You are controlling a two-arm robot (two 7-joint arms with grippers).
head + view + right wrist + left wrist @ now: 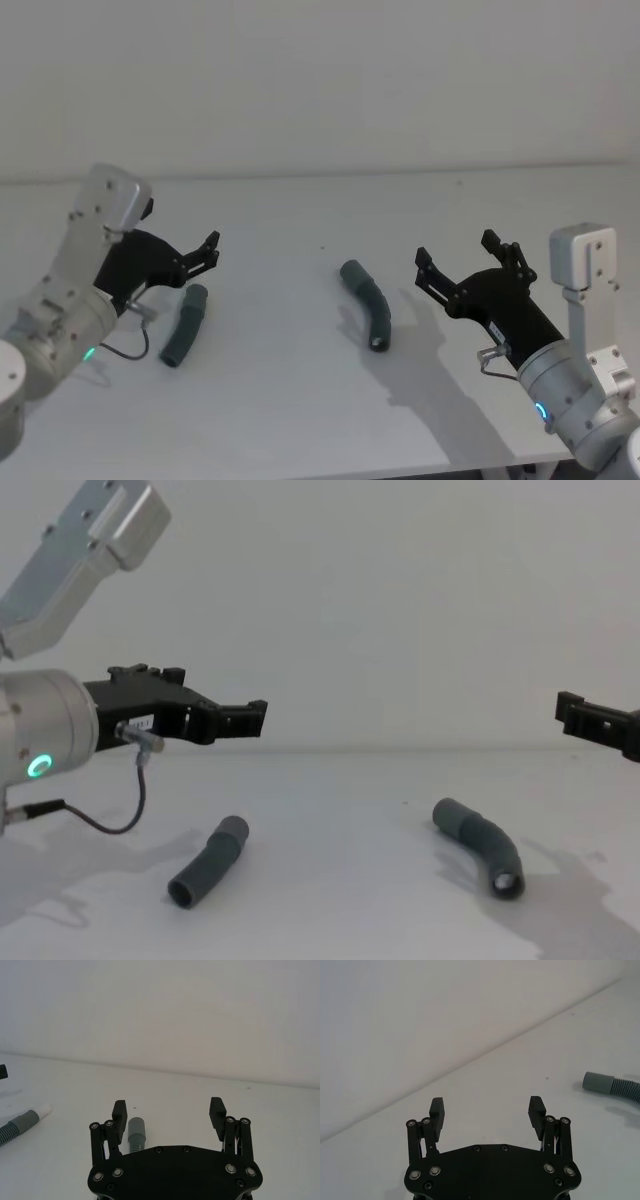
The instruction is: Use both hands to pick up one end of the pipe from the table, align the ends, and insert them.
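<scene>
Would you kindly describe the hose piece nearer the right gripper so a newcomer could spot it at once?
On the white table, look near the middle, left of the open right gripper. The dark grey ribbed hose piece there bends in a curve, while the other piece lies almost straight.

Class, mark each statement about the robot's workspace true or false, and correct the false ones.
1. The left dark grey ribbed hose piece and the right dark grey ribbed hose piece both lie on the matte white table. True.
2. The left black plastic tool grips a hose piece. False: it is open and holds nothing.
3. The right black plastic tool is open. True.
4. The hose pieces are joined end to end. False: they lie apart.
</scene>
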